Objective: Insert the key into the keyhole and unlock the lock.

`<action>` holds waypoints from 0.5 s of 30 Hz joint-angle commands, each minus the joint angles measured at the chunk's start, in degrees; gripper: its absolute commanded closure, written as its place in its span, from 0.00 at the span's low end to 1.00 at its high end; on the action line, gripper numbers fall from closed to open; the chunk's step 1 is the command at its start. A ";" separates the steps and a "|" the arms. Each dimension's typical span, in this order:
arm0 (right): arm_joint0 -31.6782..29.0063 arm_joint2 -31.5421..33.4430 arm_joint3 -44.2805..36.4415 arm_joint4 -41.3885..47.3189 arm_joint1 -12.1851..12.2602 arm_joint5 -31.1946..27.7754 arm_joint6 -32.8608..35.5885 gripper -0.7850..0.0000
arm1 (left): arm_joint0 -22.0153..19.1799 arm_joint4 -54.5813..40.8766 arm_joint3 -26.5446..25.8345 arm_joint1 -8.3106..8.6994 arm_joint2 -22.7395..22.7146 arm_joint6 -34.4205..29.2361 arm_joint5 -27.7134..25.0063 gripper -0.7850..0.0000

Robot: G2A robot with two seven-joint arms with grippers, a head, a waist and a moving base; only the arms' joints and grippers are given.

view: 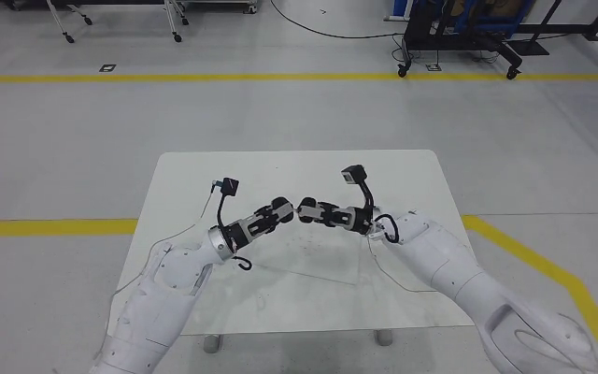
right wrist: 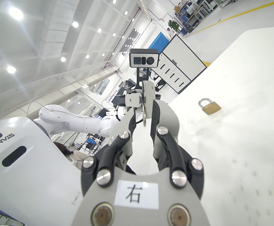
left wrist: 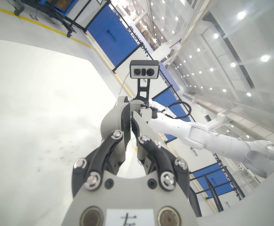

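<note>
Tip to tip over surface centre: left pincer, from seven o'clock, pinched on silver key; right pincer, from four o'clock, slightly open. Brass padlock lying on surface.

We're seeing bright, even light from ceiling lamps; the white table glares, and wrist-view edges bend strongly.
</note>
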 commanded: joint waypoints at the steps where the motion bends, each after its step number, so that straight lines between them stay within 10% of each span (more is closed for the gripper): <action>1: 0.07 -0.28 -0.16 0.35 0.02 0.04 0.04 0.77 | 0.13 0.87 -0.13 0.00 0.09 0.82 -0.12 1.00; 15: 0.88 -1.81 0.57 3.02 -0.22 1.62 1.62 1.00 | 0.41 1.45 0.34 0.17 -0.04 1.55 -1.20 1.00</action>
